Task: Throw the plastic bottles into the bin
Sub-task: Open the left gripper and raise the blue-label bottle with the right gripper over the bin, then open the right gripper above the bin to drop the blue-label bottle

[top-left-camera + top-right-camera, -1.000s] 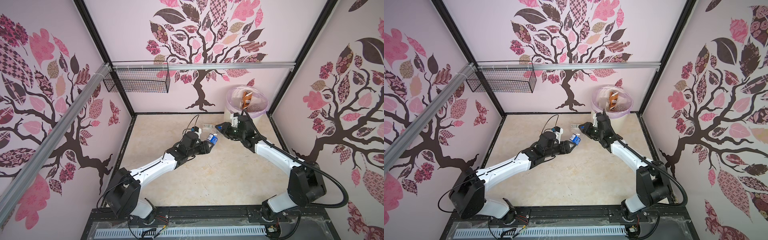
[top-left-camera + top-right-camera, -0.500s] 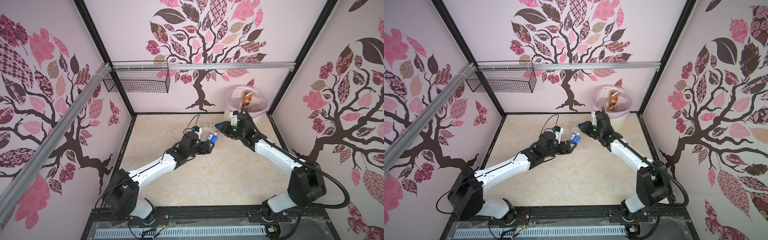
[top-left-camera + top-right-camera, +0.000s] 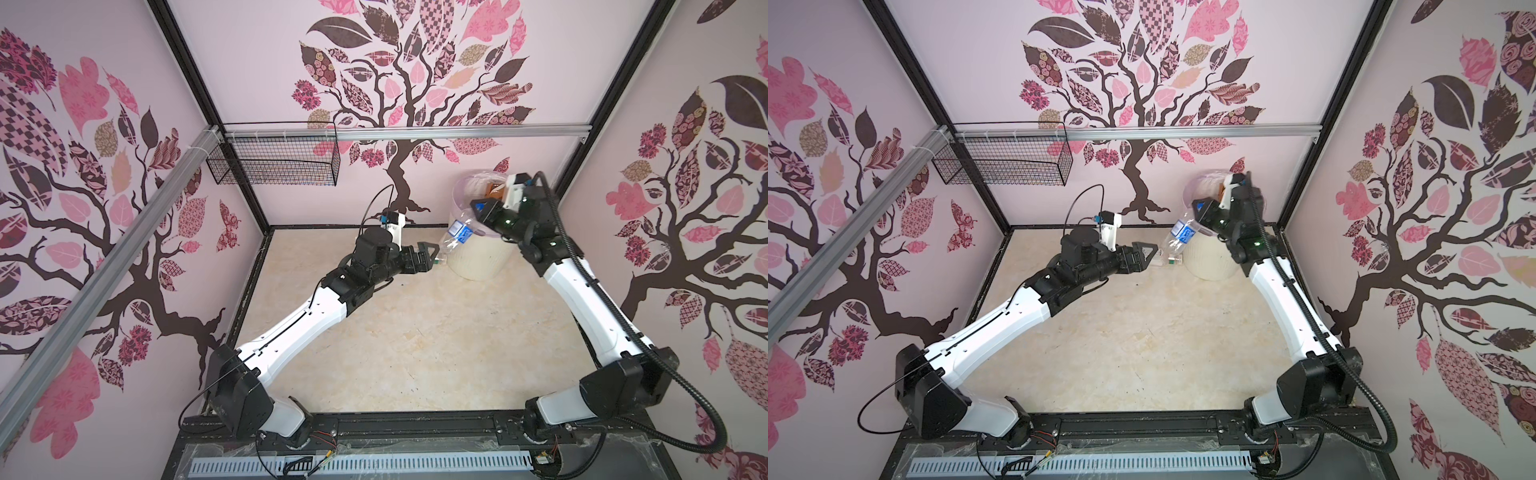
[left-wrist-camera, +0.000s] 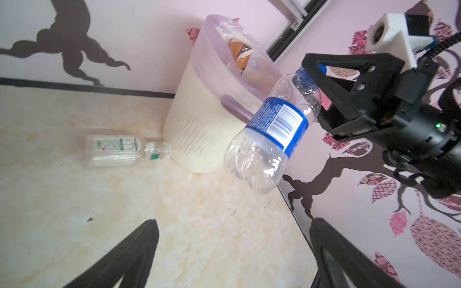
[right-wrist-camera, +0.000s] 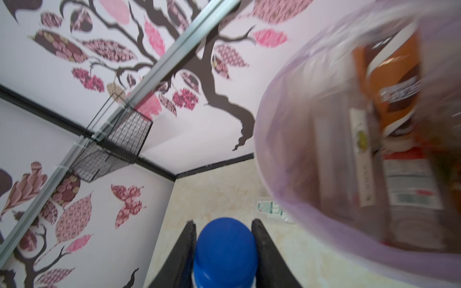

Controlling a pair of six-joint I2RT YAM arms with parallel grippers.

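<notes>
right gripper (image 4: pixel 311 72) clamps blue-capped bottle (image 4: pixel 274 124) by neck, beside bin (image 4: pixel 199 119) rim | left gripper (image 3: pixel 430 252) spread, empty | risk: hanging body may catch rim, drop outside

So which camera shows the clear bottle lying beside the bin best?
The left wrist view: the whole bottle lies sideways, cap toward the bin. Both top views show only a small glimpse; the right wrist view, a blurred scrap of label.

The right arm reaches up to the rim of the bin (image 3: pixel 478 264), wrist bent, the right gripper (image 3: pixel 478 207) pinched on a bottle (image 3: pixel 457 231) by its capped neck. The left arm stretches toward the bin and ends just short of it, the left gripper (image 3: pixel 432 255) spread wide, apparently touching nothing.
</notes>
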